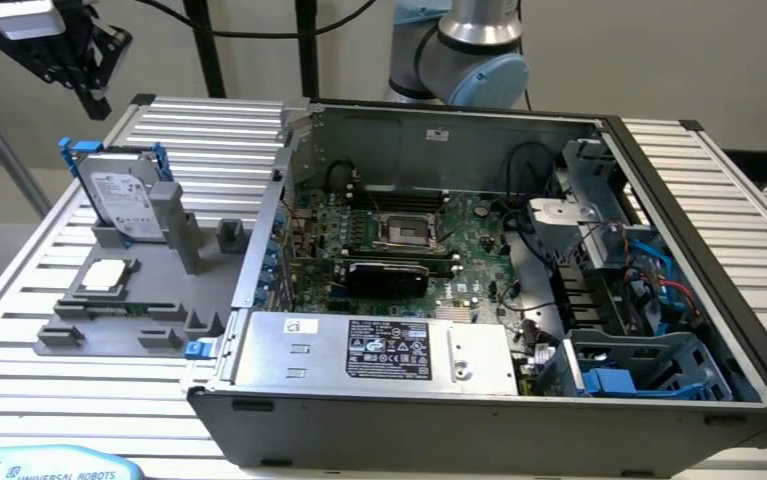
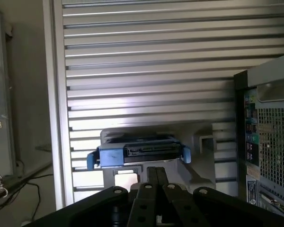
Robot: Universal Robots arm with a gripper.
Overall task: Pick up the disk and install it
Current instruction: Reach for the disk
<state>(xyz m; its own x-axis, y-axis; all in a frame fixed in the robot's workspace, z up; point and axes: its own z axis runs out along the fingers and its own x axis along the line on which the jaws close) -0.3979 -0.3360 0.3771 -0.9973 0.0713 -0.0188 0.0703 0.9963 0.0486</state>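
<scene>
My gripper (image 1: 92, 100) hangs with its fingers pressed together, gripping nothing, high above the far corner of the slatted table (image 1: 210, 125) on the exterior view's left. Well below it, the disk (image 1: 127, 195) stands on edge in a grey holder (image 1: 116, 335), near the open computer case (image 1: 490, 420). In the wrist view I see the disk's blue-framed top edge just past the fingertips.

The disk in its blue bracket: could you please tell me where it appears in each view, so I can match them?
Exterior view: the disk stands upright in a grey holder at the exterior view's left, beside the open computer case.
Wrist view: the disk is seen edge-on, just beyond the shut gripper.
Shared landmark: the computer case, alongside the disk in both.
</scene>
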